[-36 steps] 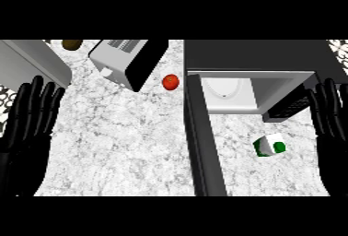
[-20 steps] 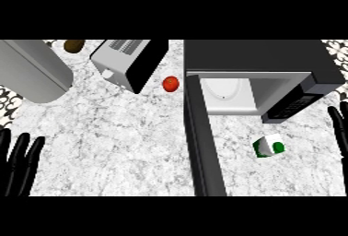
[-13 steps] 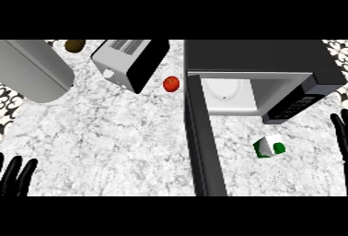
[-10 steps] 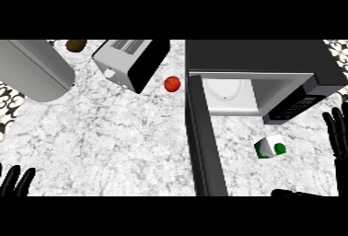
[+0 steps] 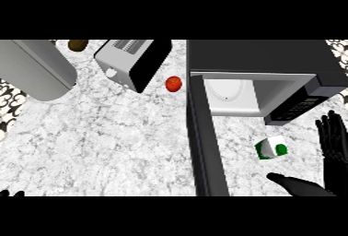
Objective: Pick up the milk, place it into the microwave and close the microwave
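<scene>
Worktop: one pale marbled counter [image 5: 102, 138] carries everything.
Milk cartons: one. The milk [image 5: 271, 149] is a small white carton with green panels and a round green mark, lying tilted on the worktop near its right edge, in front of the microwave's opening and just right of the open door. Nothing touches it.
Microwaves: one. The microwave [image 5: 265, 55] is dark-bodied and sits at the back right corner of the worktop, with a keypad panel [image 5: 299, 106] on its right side.
Microwave door: the door [image 5: 205, 138] stands fully open, a long dark slab running from the oven's left side toward the front edge.
Microwave contents: the cavity [image 5: 231, 94] is pale inside and holds only a round white turntable.
Toasters: one, a silver and black toaster [image 5: 132, 62] lying at an angle near the back edge, left of the microwave.
Tomatoes: one red tomato [image 5: 174, 83] between the toaster and the microwave door, apart from both.
Other items: one large grey cylinder [image 5: 37, 69] at the back left corner; one small brown object [image 5: 78, 44] at the back edge beside it.
Right hand: the right hand [image 5: 332, 152] is at the right edge, released, fingers straight, thumb pointing left below the milk, holding nothing.
Left hand: only fingertips of the left hand [image 5: 9, 193] show at the front left corner; cannot tell its state.
</scene>
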Available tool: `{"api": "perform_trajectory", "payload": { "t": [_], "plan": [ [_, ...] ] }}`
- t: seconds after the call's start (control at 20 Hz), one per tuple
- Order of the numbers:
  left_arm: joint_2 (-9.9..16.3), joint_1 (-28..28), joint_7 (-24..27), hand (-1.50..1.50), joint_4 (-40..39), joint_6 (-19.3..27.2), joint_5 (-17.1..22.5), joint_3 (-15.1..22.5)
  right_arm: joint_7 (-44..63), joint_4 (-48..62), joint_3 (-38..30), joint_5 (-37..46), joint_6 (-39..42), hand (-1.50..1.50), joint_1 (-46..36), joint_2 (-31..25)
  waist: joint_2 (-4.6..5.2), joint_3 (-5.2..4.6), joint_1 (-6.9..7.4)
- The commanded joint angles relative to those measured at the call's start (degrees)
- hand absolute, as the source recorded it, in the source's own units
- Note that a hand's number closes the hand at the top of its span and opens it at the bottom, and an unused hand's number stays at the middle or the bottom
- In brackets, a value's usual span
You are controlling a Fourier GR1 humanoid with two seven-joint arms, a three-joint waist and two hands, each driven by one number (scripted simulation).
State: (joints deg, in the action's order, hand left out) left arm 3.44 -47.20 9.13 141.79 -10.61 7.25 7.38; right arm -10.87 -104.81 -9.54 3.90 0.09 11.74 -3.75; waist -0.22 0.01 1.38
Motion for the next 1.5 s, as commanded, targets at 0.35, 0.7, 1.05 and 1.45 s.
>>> {"api": "perform_trajectory", "payload": {
  "t": [0.35,0.7,1.05,1.45],
  "plan": [
    [-0.9,-8.9,4.4,-1.50,6.7,-5.5,8.8,-1.7,-13.7,25.8,-6.7,0.6,-0.3,-1.50,-5.0,-2.9,0.21,0.07,-0.03],
    [-0.9,-13.9,8.0,-1.50,6.8,-9.4,9.0,-2.9,-25.7,41.0,-6.7,4.1,-1.7,-1.50,-7.1,-2.8,0.14,0.09,0.24],
    [-1.4,-17.6,11.2,-1.50,7.0,-11.8,9.7,-3.7,-36.9,57.0,-9.1,5.3,-1.8,-1.50,-12.3,-6.0,0.27,0.17,0.40],
    [-0.4,-19.8,14.8,-1.50,4.5,-15.5,13.3,-7.9,-39.5,68.7,-11.8,3.5,0.1,-1.50,-21.3,-8.2,0.29,0.13,0.53]
  ]
}}
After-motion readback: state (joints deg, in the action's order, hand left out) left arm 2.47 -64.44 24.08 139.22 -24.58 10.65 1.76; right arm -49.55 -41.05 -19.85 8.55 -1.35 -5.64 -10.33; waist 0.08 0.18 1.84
